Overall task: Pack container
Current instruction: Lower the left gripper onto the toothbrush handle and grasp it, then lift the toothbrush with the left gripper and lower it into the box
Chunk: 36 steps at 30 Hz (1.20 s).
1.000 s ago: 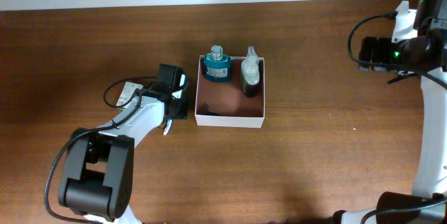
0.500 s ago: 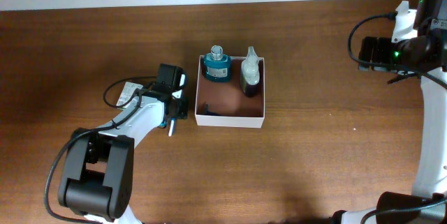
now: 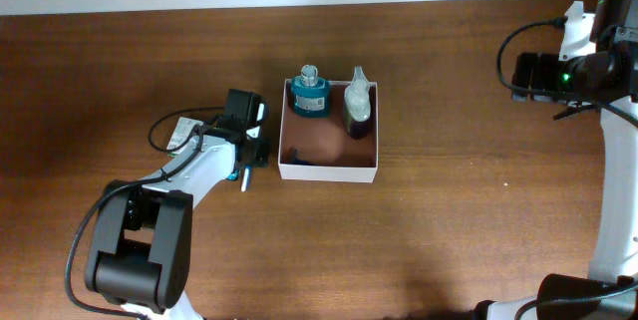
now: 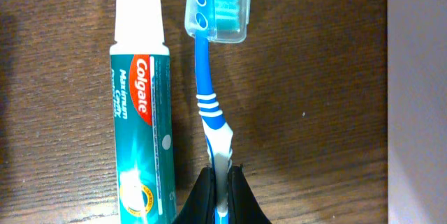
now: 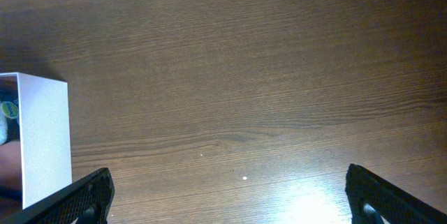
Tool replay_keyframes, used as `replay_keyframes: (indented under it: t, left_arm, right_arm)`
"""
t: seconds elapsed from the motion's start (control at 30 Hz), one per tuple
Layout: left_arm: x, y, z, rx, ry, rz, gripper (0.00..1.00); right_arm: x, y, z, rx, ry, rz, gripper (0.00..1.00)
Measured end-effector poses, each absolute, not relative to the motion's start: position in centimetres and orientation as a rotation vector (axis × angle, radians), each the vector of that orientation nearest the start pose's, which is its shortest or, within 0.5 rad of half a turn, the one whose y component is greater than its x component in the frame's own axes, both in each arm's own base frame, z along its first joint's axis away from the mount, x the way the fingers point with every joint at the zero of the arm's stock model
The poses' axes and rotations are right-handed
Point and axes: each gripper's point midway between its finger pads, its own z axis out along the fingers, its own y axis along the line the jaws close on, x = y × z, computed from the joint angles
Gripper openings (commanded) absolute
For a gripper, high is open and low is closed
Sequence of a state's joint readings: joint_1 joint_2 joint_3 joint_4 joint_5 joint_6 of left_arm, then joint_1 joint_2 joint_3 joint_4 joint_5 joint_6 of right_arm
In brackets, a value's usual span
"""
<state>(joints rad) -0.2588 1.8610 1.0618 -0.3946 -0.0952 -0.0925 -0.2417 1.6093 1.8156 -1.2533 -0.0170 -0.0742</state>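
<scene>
Overhead: the container (image 3: pixel 327 173) sits mid-table, open side up, with a blue bottle (image 3: pixel 310 96) and a clear bottle (image 3: pixel 357 109) standing along its far wall. The left tool (image 3: pixel 247 159) is just beside its left wall, and the right tool (image 3: pixel 528 76) is parked well apart on the right.

Left wrist: the left tool is clenched on the toothbrush (image 4: pixel 209 98) near the middle of its handle, which lies beside a toothpaste tube (image 4: pixel 140 126).

Right wrist: that tool's fingers are spread wide with nothing between them, just table (image 5: pixel 279 77) and a corner of the container.

My guess is the container is light thin card, so it'll slide if bumped. I'd pinch a wall at the rim to steady it.
</scene>
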Motion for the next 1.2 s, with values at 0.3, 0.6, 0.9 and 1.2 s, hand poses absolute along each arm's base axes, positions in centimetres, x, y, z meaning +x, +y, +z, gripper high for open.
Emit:
replay_keyframes:
  t: [0.3, 0.6, 0.9, 1.2]
  left_arm:
    - [38.4, -8.1, 1.7, 0.205, 2.808, 0.086, 0.0]
    - [40.6, -8.3, 9.4, 0.169, 2.619, 0.058, 0.0]
    - [39.5, -9.5, 12.9, 0.189, 2.569, -0.059, 0.0]
    - [37.4, -11.5, 13.5, 0.246, 2.608, -0.24, 0.0]
  right_arm:
    - [37.0, -8.8, 27.3, 0.213, 2.612, -0.089, 0.99]
    - [37.0, -8.8, 27.3, 0.214, 2.612, -0.088, 0.99]
    - [37.0, -8.8, 27.3, 0.214, 2.612, -0.088, 0.99]
    - [37.0, -8.8, 27.3, 0.214, 2.612, -0.088, 0.99]
